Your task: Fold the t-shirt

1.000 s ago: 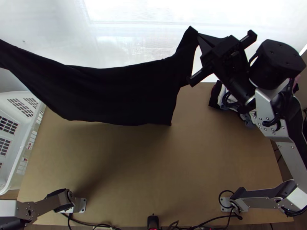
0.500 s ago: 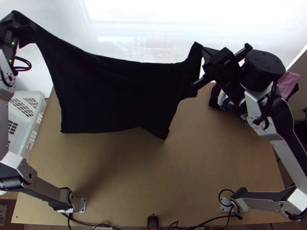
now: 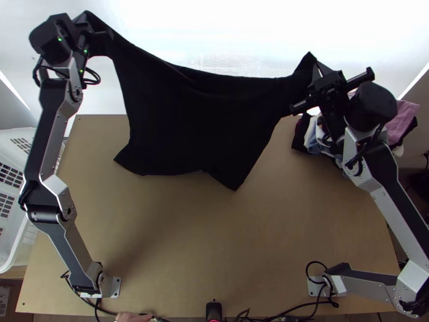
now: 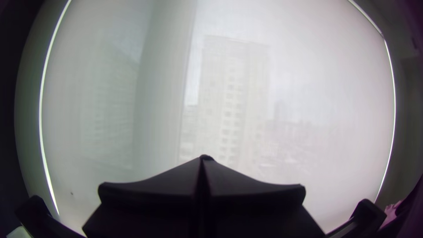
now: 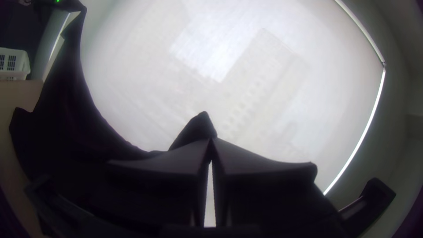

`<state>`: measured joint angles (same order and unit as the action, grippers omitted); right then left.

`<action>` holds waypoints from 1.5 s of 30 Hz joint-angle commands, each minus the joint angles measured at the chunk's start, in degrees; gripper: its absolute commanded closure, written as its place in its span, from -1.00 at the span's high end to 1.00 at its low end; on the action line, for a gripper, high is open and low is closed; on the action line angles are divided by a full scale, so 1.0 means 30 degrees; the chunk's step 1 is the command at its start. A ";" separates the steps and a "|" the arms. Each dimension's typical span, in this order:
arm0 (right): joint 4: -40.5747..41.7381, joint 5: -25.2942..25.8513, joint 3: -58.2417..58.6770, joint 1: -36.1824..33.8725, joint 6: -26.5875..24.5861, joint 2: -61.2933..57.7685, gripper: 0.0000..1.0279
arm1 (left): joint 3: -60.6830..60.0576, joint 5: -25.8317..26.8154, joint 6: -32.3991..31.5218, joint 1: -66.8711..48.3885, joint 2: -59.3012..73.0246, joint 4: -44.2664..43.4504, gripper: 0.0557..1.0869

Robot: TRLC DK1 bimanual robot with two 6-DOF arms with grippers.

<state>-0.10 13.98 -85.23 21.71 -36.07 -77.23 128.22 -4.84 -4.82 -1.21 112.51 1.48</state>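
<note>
- Nearest me, the lower hem of the black t-shirt (image 3: 187,123) hangs over the wooden surface (image 3: 214,236). Half a second ago its left part dropped fairly straight; now that corner kicks outward and the cloth looks slanted. I can't tell whether the hem brushes the wood.
- The whole shirt has swung a little to the right, so it probably wants a moment to settle before it's laid down.
- Further back, the left pincer (image 4: 202,159) is closed, with its corner of the shirt pinched in it. It has come well inward from the edge, carrying the cloth with it.
- The right pincer (image 5: 211,143) is pressed together at the tips, gripping the opposite corner. It has shifted slightly outward.
- Between them the upper edge sags gently in front of the pale window. So the shirt is lifted and opened out, but no fold is made; lowering it evenly seems the next job.
- Off to the right, near the far edge, sits a pile of clothes (image 3: 313,137); I'd keep the swinging cloth away from that.
</note>
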 commanded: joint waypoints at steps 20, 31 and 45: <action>0.3109 0.0526 1.2180 -0.2082 -0.0807 0.3888 -0.95 | -0.2106 1.1956 0.2456 -0.6861 -0.1878 1.7789 0.80; 0.3431 0.0292 1.1711 -0.2082 0.0160 0.3273 -0.95 | -1.1745 0.9963 0.5884 -1.2310 -0.4397 1.6207 0.78; 0.3431 0.0263 1.1858 -0.2521 0.1830 0.4152 -0.95 | -1.2858 0.5715 0.4624 -1.6060 -0.0618 1.1901 0.78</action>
<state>10.17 14.59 -50.50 14.98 -33.01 -66.30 90.28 17.02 10.07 -44.45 105.82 40.34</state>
